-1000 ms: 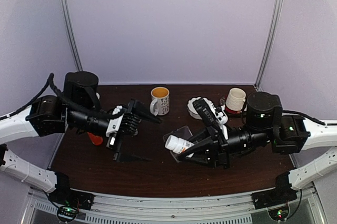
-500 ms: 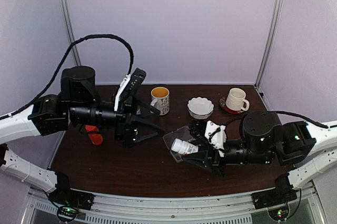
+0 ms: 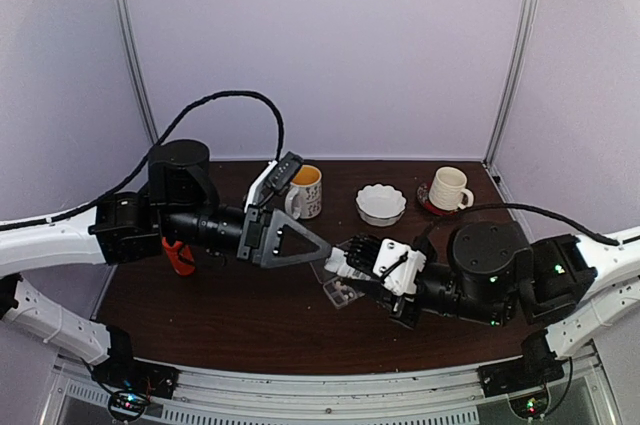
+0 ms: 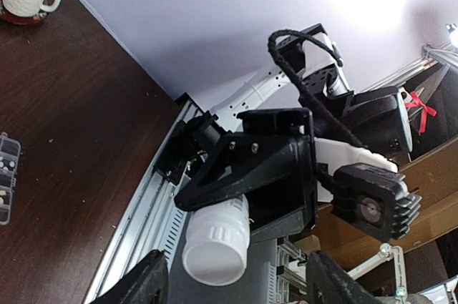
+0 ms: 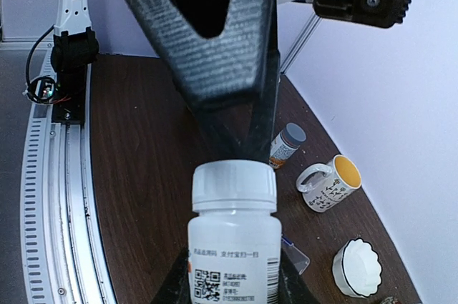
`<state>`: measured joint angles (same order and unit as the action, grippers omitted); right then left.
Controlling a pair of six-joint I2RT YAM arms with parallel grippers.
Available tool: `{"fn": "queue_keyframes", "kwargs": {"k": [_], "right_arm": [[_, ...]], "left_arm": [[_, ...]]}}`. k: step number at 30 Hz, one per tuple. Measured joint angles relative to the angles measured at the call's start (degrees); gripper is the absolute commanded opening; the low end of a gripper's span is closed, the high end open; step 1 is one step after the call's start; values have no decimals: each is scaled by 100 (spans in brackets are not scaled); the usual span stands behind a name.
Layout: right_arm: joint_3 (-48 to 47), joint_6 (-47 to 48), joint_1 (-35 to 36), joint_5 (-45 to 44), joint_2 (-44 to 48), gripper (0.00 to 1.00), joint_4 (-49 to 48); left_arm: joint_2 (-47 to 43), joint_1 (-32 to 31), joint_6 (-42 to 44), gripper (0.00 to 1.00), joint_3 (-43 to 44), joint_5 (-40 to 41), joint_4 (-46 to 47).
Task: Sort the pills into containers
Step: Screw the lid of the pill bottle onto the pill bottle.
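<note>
Left hand (image 3: pixel 322 249), from above, reaches across the desk (image 3: pixel 250 330) with its fingertips right at the end of the white bottle (image 3: pixel 338 264) that the right hand (image 3: pixel 360 256) grips and holds out sideways. The clear pill box (image 3: pixel 340 292) lies flat on the desk just below where the two hands meet. White pills sit in some of its compartments.

On the left wrist camera, the left hand's fingers (image 4: pixel 136 288) stand wide apart at the bottom edge, with the bottle's cap (image 4: pixel 215 250) between them and apparently not touched. One end of the pill box shows at the left border.

On the right wrist camera, the right hand is clamped on the bottle's body at the label, the bottle upright in frame. The left hand's dark fingers loom just past the cap.

The step in hand looks like taking the cap off so the pills can be tipped out. To do it well, the left hand should centre on the ribbed cap and close squarely on the ribs. It should then turn about the bottle's own axis while the right hand holds firm, so nothing spills short of the box.
</note>
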<state>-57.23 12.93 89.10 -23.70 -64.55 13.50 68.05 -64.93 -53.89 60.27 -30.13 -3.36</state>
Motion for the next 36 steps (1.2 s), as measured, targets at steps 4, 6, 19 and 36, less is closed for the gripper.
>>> {"fn": "queue_keyframes", "kwargs": {"k": [4, 6, 19, 36], "right_arm": [[-92, 138, 31, -111, -94, 0, -44], [-94, 192, 37, -144, -116, 0, -66], [-103, 225, 55, -192, -153, 0, -125], [-103, 219, 68, -190, -153, 0, 2]], "left_arm": [[129, 2, -236, 67, -17, -236, 68], [160, 2, -304, 61, -17, -339, 103], [269, 22, -457, 66, -15, -481, 179], [264, 22, -378, 36, -15, -437, -107]]}}
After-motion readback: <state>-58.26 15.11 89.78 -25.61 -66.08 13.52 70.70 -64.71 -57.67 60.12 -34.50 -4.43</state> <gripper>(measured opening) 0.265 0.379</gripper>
